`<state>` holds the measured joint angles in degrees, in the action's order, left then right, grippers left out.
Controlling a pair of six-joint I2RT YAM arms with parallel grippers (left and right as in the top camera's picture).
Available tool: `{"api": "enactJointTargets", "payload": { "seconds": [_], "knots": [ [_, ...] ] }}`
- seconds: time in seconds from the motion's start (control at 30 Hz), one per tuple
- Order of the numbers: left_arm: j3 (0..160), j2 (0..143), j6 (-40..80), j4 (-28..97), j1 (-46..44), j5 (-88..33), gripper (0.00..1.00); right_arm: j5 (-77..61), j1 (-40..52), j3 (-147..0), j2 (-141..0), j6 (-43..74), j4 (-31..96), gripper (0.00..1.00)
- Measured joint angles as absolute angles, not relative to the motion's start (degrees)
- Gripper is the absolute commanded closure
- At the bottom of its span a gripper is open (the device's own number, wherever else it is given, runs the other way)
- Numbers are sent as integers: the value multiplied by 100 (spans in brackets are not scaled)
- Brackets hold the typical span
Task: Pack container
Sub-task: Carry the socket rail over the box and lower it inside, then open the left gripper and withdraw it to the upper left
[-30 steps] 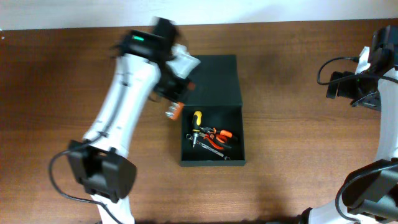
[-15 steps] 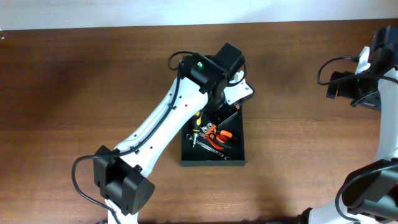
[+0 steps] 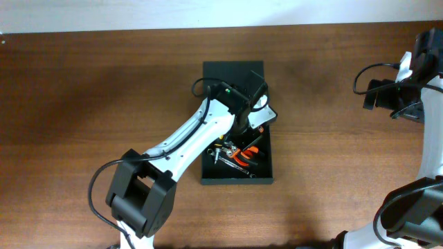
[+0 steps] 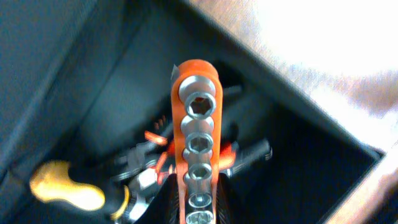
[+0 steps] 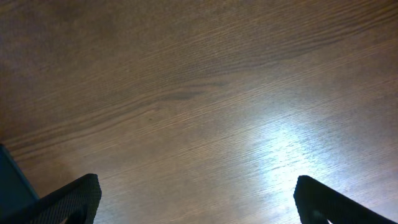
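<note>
The container point(image 3: 235, 181) is a dark box in the middle of the table, its flap lid point(image 3: 232, 75) lying open at the far side. My left gripper point(image 3: 250, 133) hangs over the box's inside, shut on an orange socket rail point(image 4: 198, 134) that carries several chrome sockets. The black fingers point(image 4: 166, 208) clamp the rail's lower end in the left wrist view. Below it in the box lie a yellow-handled screwdriver point(image 4: 65, 186) and orange-handled pliers point(image 3: 243, 155). My right gripper point(image 5: 196, 205) stands open over bare wood at the far right, nothing between its fingers.
The right arm point(image 3: 408, 90) stays at the table's right edge with its cable looped beside it. The left arm's white link point(image 3: 187, 138) crosses the box's left wall. Brown table point(image 3: 83, 104) surrounds the container.
My left arm has swung from the left of the container to over its open inside, carrying the socket rail, and come lower. The right arm has not moved.
</note>
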<state>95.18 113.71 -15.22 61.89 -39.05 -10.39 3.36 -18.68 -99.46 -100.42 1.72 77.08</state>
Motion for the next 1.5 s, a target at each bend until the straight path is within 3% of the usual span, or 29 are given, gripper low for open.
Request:
{"api": "enactJointTargets", "payload": {
  "seconds": [0.27,0.33,0.37,0.4,0.43,0.47,0.8,0.9,1.23,1.5],
  "knots": [
    [9513,11968,-1365,5887,-3841,-1076,89,336,-1868,-9946,-10042,172,7710,1],
    [9513,12180,-1323,5909,-3800,-1090,75,336,-1868,-9946,-10042,174,7710,1],
    [9513,12223,-1297,5929,-3780,-1116,63,336,-1868,-9946,-10042,174,7710,1],
    [9513,12241,-1275,5924,-3776,-1114,45,336,-1868,-9946,-10042,172,7710,1],
    [9513,12245,-1267,5909,-3774,-1116,33,336,-1868,-9946,-10042,172,7710,1],
    [9513,12248,-1245,5900,-3769,-1116,28,336,-1868,-9946,-10042,172,7710,1],
    [9931,12304,-1081,6206,-3769,-1116,16,336,-1868,-9946,-10042,176,7708,1],
    [10777,12376,-1046,6733,-3769,-1114,0,336,-1868,-9946,-10042,172,7710,1],
    [14669,12398,-786,8261,-3673,-558,1,336,-1868,-9946,-10042,174,7710,1],
    [15430,12344,82,8383,-2729,834,1,336,-1868,-9946,-10042,174,7658,1]
  ]
}}
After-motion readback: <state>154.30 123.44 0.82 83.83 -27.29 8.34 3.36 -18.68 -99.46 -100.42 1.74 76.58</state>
